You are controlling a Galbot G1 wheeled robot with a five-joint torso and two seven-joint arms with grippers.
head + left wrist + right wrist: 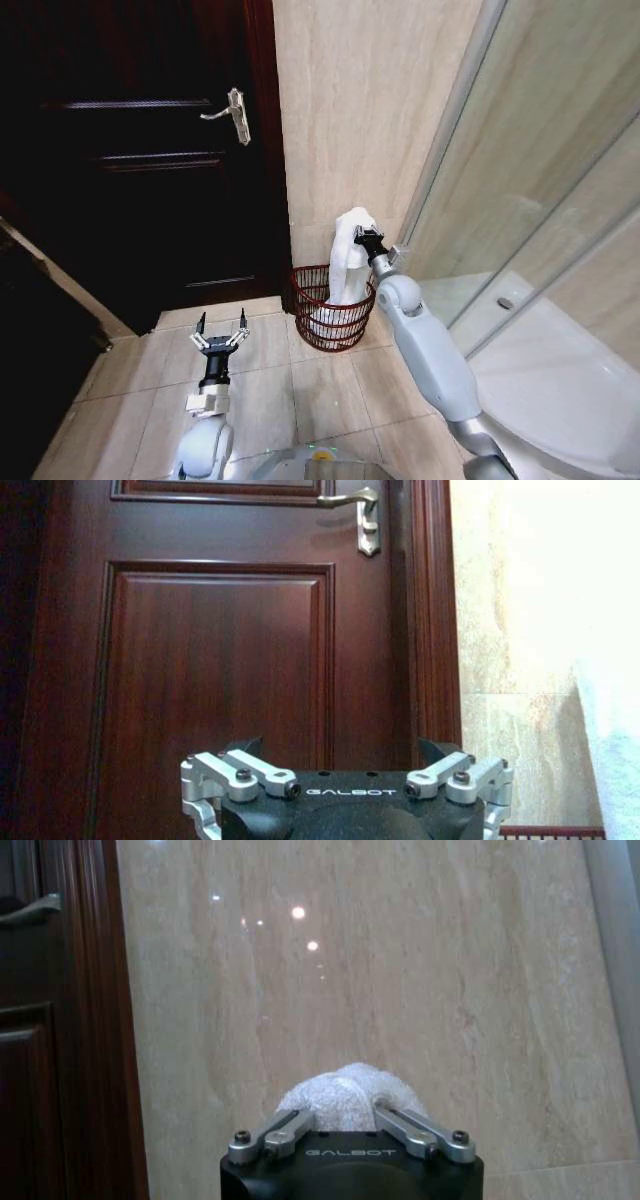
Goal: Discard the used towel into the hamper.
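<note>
Nearest us, left gripper (220, 338) idling low over floor tiles, fingers spread wide. We are pinching white towel (349, 262) in right gripper (366, 240), holding its long axis vertical, lower end already hanging inside hamper (333, 307) directly below.
</note>
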